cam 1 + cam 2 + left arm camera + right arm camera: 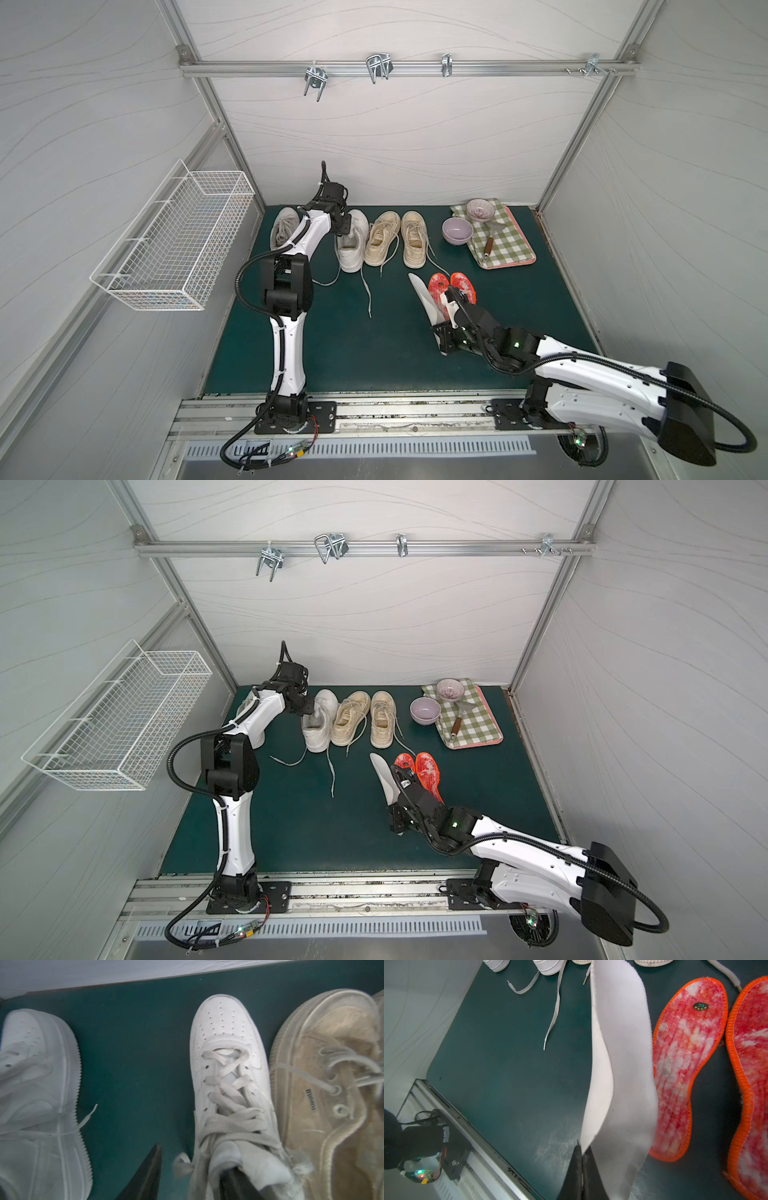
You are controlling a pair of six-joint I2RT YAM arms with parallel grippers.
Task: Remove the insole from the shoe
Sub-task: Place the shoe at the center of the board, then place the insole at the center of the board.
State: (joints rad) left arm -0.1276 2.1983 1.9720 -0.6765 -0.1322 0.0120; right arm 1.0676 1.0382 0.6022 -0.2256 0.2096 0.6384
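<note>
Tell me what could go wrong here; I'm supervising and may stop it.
The right gripper pinches only the white insole's edge, so it may slip or land across the red insoles. The left gripper has one finger inside the white sneaker; pulling out could snag its loose laces.

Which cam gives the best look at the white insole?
Right wrist view: the white insole spans the frame top to bottom, one end pinched in the right gripper. Both top views show it small, its near end hidden under that gripper. Left wrist view misses it.
</note>
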